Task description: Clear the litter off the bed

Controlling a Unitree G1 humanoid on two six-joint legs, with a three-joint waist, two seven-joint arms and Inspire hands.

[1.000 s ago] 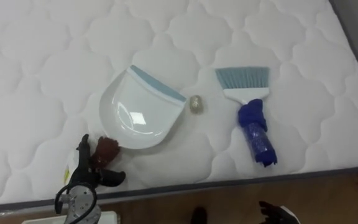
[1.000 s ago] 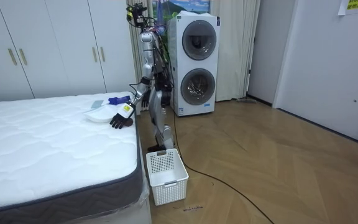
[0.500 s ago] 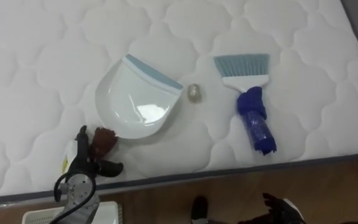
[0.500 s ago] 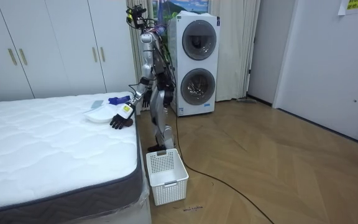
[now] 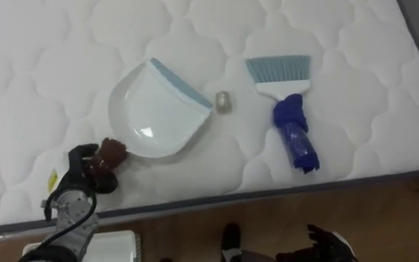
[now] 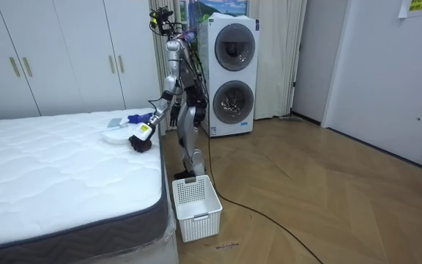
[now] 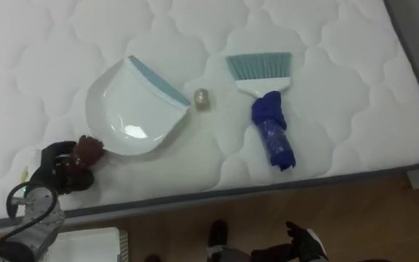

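Edging leftward since last look, left hand [image 5: 79,173] is curling round brown handle [image 5: 112,150]; dustpan [image 5: 155,109] is stretching up-right toward scrap [image 5: 223,102].

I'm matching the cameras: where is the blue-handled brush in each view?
Left eye view: brush right of centre, on the mattress.
Right eye view: brush just right of centre.
Room view: brush left of centre, on the mattress before the robot.
Shared landmark: the white dustpan beside it.
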